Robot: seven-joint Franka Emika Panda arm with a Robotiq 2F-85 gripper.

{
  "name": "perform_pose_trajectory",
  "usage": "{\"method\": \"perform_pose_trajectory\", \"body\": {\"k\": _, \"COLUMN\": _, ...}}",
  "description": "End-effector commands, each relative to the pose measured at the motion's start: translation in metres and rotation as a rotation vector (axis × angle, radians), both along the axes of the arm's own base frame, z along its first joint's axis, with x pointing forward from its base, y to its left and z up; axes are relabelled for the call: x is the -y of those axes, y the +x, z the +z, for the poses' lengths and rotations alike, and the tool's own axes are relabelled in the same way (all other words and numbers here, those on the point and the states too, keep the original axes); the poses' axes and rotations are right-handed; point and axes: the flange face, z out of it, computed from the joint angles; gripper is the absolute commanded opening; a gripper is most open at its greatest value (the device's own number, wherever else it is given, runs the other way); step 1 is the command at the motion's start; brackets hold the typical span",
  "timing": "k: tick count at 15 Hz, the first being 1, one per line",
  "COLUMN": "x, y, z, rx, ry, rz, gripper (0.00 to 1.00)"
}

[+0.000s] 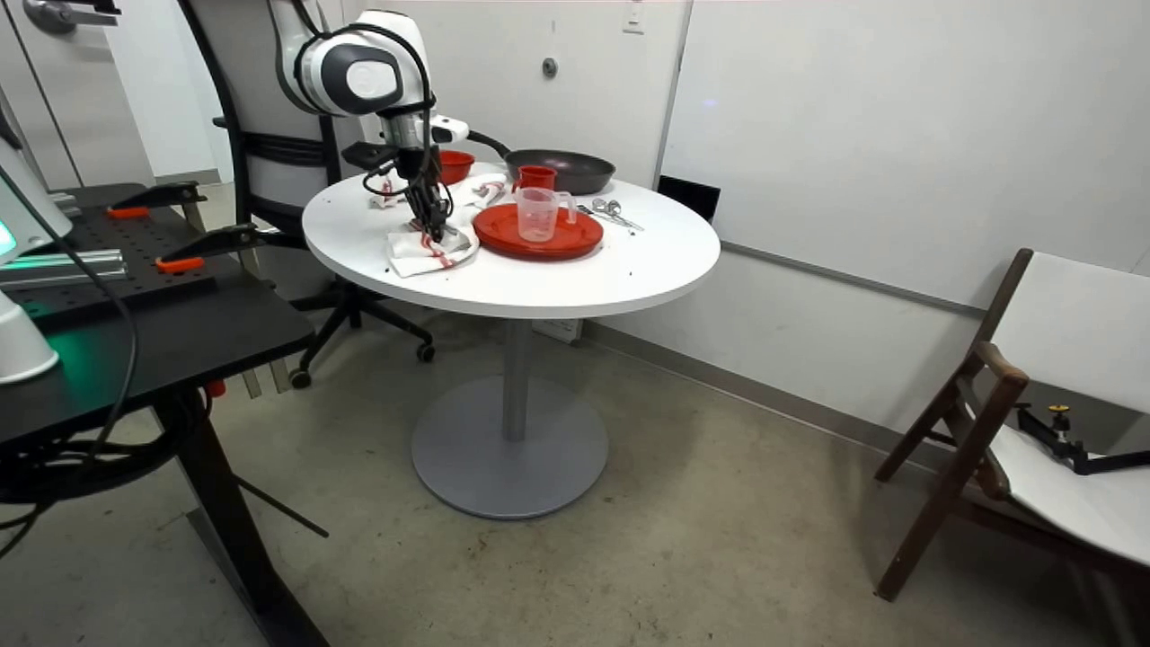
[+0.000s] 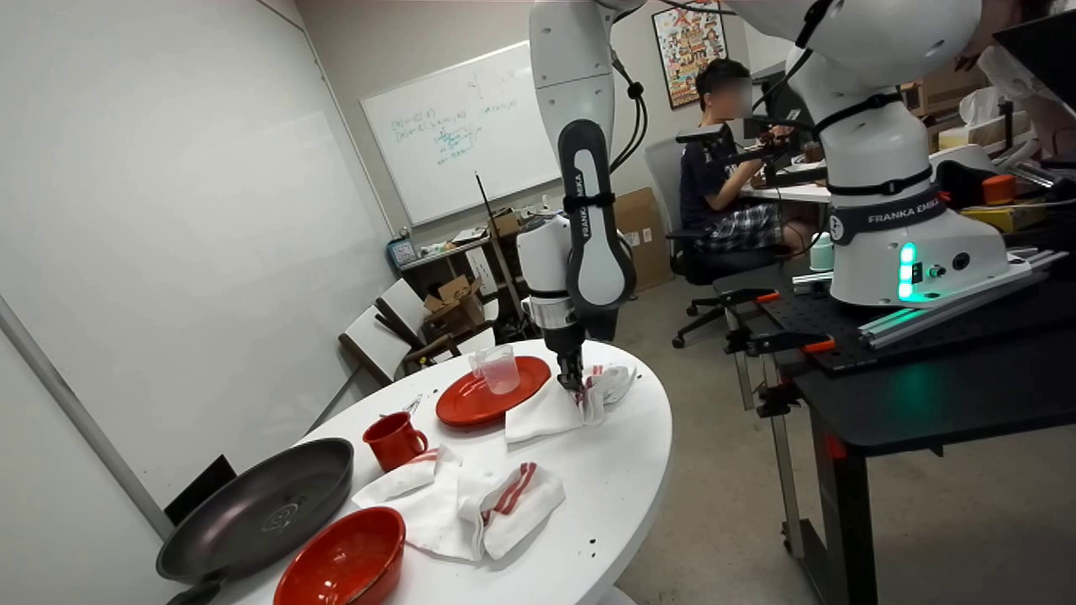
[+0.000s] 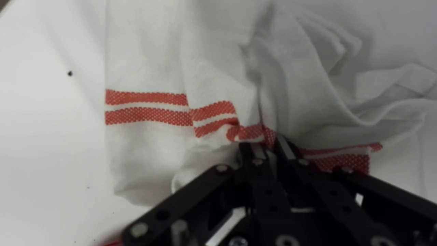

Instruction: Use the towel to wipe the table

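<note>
A white towel with red stripes lies bunched on the round white table, near its edge on the robot's side. It also shows in an exterior view and fills much of the wrist view. My gripper points down with its fingers closed on a pinched fold of this towel at the red stripe. The gripper also shows in both exterior views, low at the table top. The fingertips are partly hidden by cloth. Small dark specks lie on the table beside the towel.
A red plate holding a clear measuring cup stands close beside the gripper. A red mug, a second striped towel, a red bowl, a black pan and metal utensils are also on the table.
</note>
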Motion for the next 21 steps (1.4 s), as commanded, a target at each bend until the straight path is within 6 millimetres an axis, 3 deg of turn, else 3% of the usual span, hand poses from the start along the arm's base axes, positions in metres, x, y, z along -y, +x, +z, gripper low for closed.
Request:
{"method": "perform_pose_trajectory", "body": {"k": 1, "x": -0.031, "y": -0.036, "z": -0.003, "rx": -0.086, "ry": 0.058, "rz": 0.027, "gripper": 0.03}}
{"method": "perform_pose_trajectory", "body": {"k": 8, "x": -0.118, "y": -0.068, "z": 0.007, "rx": -0.157, "ry": 0.185, "rz": 0.108, "gripper": 0.03}}
{"method": "perform_pose_trajectory", "body": {"k": 13, "x": -0.144, "y": -0.067, "z": 0.007, "rx": -0.186, "ry": 0.225, "rz": 0.137, "gripper": 0.03}}
{"method": "perform_pose_trajectory", "body": {"k": 16, "x": -0.150, "y": -0.053, "z": 0.010, "rx": -0.162, "ry": 0.243, "rz": 0.143, "gripper": 0.03}}
{"method": "perform_pose_trajectory", "body": {"k": 21, "x": -0.151, "y": -0.004, "z": 0.027, "rx": -0.052, "ry": 0.249, "rz": 0.142, "gripper": 0.03}}
